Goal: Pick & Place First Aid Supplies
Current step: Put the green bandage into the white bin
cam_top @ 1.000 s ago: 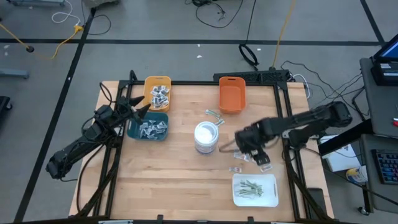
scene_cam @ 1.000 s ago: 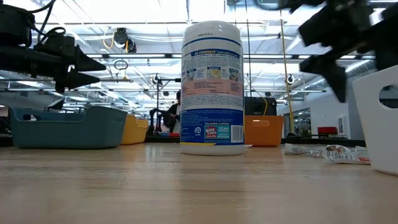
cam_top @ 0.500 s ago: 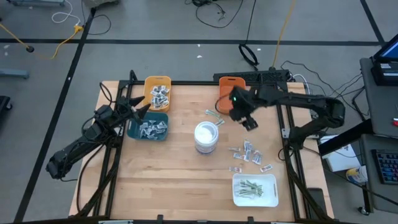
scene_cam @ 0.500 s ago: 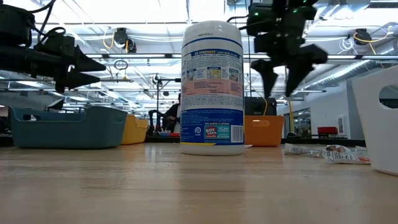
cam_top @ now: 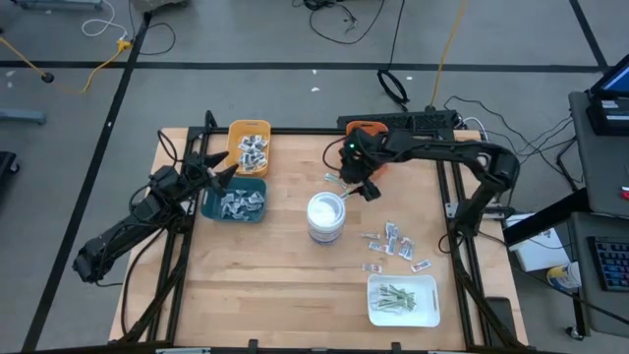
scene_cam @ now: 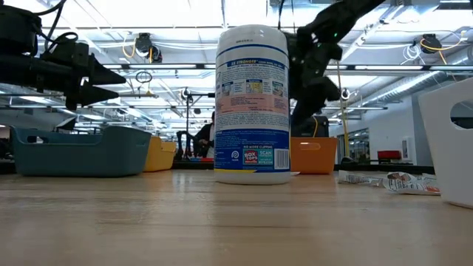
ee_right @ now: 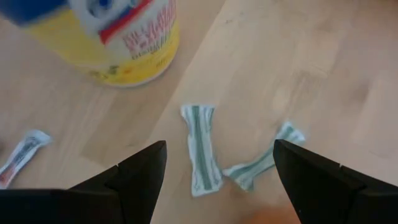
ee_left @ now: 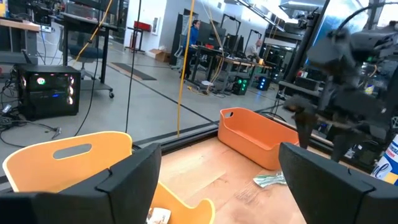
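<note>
The right claw (cam_top: 356,183) hangs with its fingers spread apart and nothing between them, above two pale-green strips (ee_right: 200,149) that lie on the bench (cam_top: 285,285) between the white canister (cam_top: 325,217) and the orange bin (cam_top: 367,149). In the right wrist view one strip lies nearly straight and the other, just beside it, is crumpled. The right arm (cam_top: 442,149) reaches in from the bench's right edge along the far side, with its wrist bent down toward the strips. Farther out, a loose scatter of about six white-and-red sachets (cam_top: 393,241) lies on the wood to the right of the canister, and nearer the front edge one white tray (cam_top: 376,311) holds a small heap of green strips too tangled to count. The left claw (cam_top: 228,169) also stands open and empty, held level above the far edge of the teal bin (cam_top: 208,208), its arm stretched in from the left front corner. There are three bins: the teal one and the yellow bin (cam_top: 236,131) behind it each hold a pile of silvery packets, while the orange one shows nothing inside.
</note>
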Controlling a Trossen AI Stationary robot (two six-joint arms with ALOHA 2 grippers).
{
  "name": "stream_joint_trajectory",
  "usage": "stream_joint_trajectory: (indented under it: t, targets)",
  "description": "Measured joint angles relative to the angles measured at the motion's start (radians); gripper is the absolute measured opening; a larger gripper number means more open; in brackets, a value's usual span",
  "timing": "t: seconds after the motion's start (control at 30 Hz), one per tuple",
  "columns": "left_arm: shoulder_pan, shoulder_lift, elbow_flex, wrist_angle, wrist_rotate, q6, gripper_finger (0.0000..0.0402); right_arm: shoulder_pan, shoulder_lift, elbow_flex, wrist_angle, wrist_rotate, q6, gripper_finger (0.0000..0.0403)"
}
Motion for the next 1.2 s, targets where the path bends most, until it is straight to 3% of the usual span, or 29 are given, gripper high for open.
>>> stream_joint_trajectory:
  t: [0.37, 0.57, 0.73, 0.9, 1.03, 1.2]
  targets:
    - [0.000, 0.000, 0.000, 0.000, 0.000, 0.000, 0.0308, 0.032, 0.133, 0.006, 0.049, -0.040, 0.070, 0.0293]
    - [0.000, 0.000, 0.000, 0.000, 0.000, 0.000, 0.0306, 0.055, 0.171, 0.019, 0.069, 0.037, 0.041, 0.0293]
    - [0.000, 0.000, 0.000, 0.000, 0.000, 0.000, 0.0306, 0.059, 0.216, 0.018, 0.019, 0.042, 0.032, 0.0293]
    - [0.000, 0.000, 0.000, 0.000, 0.000, 0.000, 0.0305, 0.074, 0.227, 0.017, 0.050, 0.135, -0.001, 0.0292]
    - [0.000, 0.000, 0.000, 0.000, 0.000, 0.000, 0.0305, 0.078, 0.228, 0.018, 0.065, 0.164, -0.050, 0.0275]
    - [0.000, 0.000, 0.000, 0.000, 0.000, 0.000, 0.0306, 0.088, 0.228, 0.018, 0.067, 0.172, -0.052, 0.0222]
